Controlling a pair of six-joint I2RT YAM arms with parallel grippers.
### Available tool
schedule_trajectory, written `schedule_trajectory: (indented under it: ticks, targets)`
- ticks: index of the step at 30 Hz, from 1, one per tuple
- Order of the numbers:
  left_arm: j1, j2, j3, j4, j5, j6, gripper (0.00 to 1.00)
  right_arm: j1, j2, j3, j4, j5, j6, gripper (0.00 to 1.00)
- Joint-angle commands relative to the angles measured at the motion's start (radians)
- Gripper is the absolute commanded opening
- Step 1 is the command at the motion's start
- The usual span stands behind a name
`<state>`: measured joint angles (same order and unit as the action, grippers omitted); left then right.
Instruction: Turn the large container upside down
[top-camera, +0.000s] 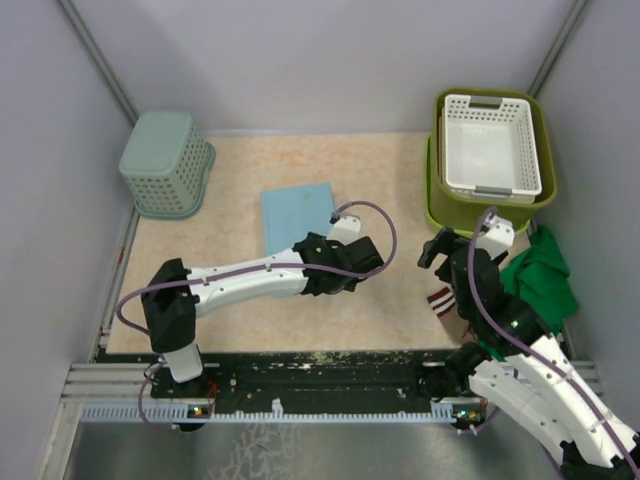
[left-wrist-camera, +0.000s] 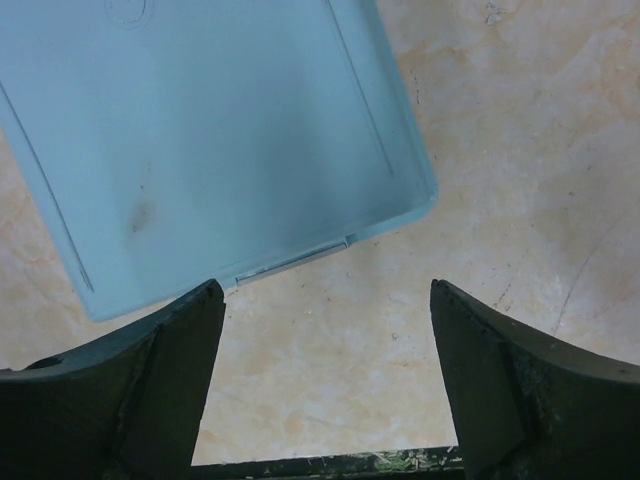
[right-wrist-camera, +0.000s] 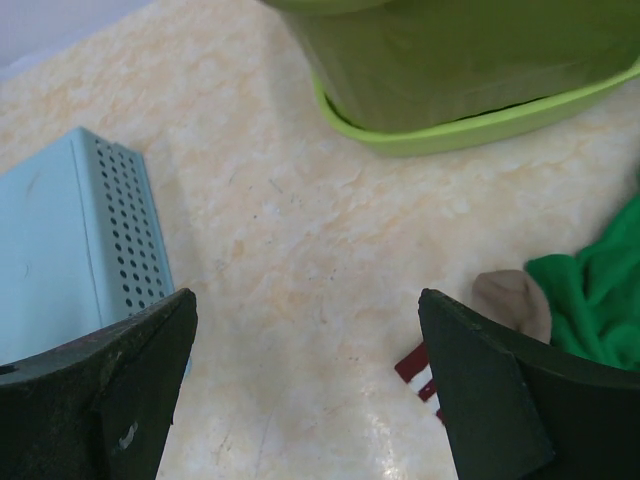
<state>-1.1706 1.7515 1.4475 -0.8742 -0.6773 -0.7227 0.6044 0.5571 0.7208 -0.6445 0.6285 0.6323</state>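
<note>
The large container shows only as a lime-green rolled rim (top-camera: 433, 206) at the back right, around the foot of an olive-green basket (top-camera: 547, 150) that holds a white basket (top-camera: 490, 145). In the right wrist view the lime-green rim (right-wrist-camera: 480, 128) lies at table level under the olive wall (right-wrist-camera: 450, 60). Its body is hidden. My right gripper (top-camera: 440, 250) is open and empty, just in front of this stack and apart from it (right-wrist-camera: 305, 295). My left gripper (top-camera: 358, 255) is open and empty over the bare table (left-wrist-camera: 325, 290), at the near corner of a light-blue overturned basket (left-wrist-camera: 220, 130).
The light-blue basket (top-camera: 298, 215) lies bottom up mid-table. A teal perforated basket (top-camera: 165, 165) stands bottom up at the back left. A green cloth (top-camera: 540, 275), a red-and-white striped item (top-camera: 440, 300) and a beige piece (right-wrist-camera: 512, 300) lie at the right. Walls close three sides.
</note>
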Motion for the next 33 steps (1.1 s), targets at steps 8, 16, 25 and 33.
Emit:
schedule_trajectory:
  ticks: [8,16,25,33]
  targets:
    - [0.079,0.095,-0.018,0.125,-0.068,0.01,0.68,0.0,-0.096,0.034,-0.049,0.127,-0.023,0.92]
    - [0.401,-0.08,-0.273,0.322,0.033,0.183,0.69,-0.001,-0.089,0.019,-0.012,0.092,-0.023,0.92]
    - [0.661,-0.094,-0.262,0.441,0.175,0.436,0.76,0.0,-0.091,0.023,-0.001,0.077,-0.013,0.92]
    - [0.676,-0.093,-0.23,0.423,0.508,0.545,0.74,-0.001,-0.122,0.014,-0.023,0.094,-0.009,0.92]
